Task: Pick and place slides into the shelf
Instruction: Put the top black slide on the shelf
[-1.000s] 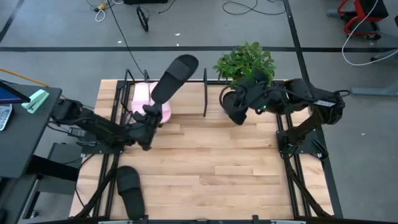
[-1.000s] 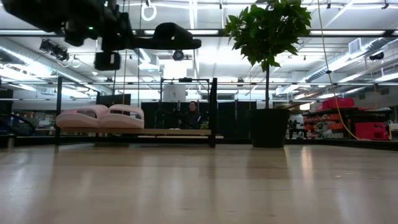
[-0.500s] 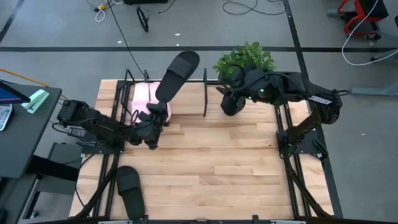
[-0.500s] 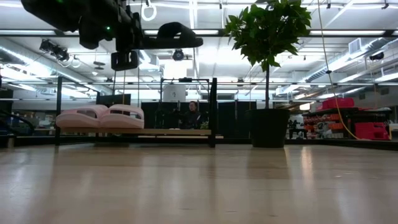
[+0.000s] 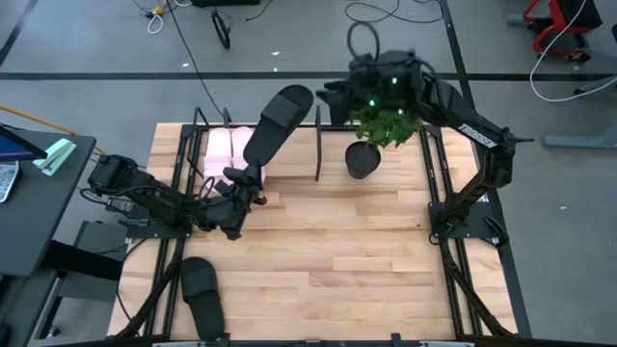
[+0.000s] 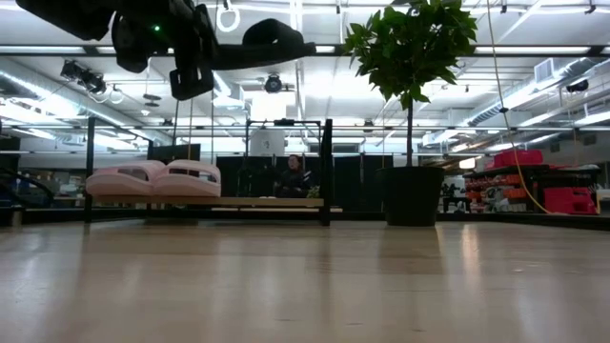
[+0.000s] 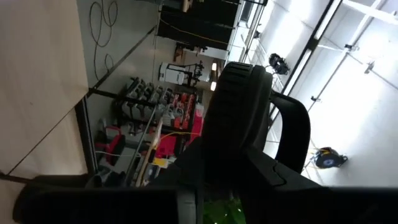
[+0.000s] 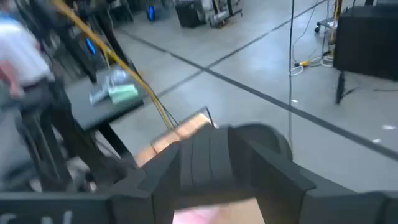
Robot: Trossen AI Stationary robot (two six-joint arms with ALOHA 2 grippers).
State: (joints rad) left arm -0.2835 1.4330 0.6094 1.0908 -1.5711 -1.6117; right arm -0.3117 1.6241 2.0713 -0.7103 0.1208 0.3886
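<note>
Aloft over the shelf (image 5: 318, 145) beside two pink slides (image 6: 152, 178), a black slide (image 5: 275, 123) clamped at its heel by the left gripper (image 5: 243, 183); seemingly light, springy foam, best gripped at the heel; right gripper (image 5: 333, 96) raised behind the shelf, fingers indiscernible.

Two black slides (image 5: 273, 125) (image 5: 202, 297), pale pink slides (image 6: 152, 178), black shelf (image 5: 318, 143), green plant (image 5: 386, 120), light wood table (image 5: 337, 251).
</note>
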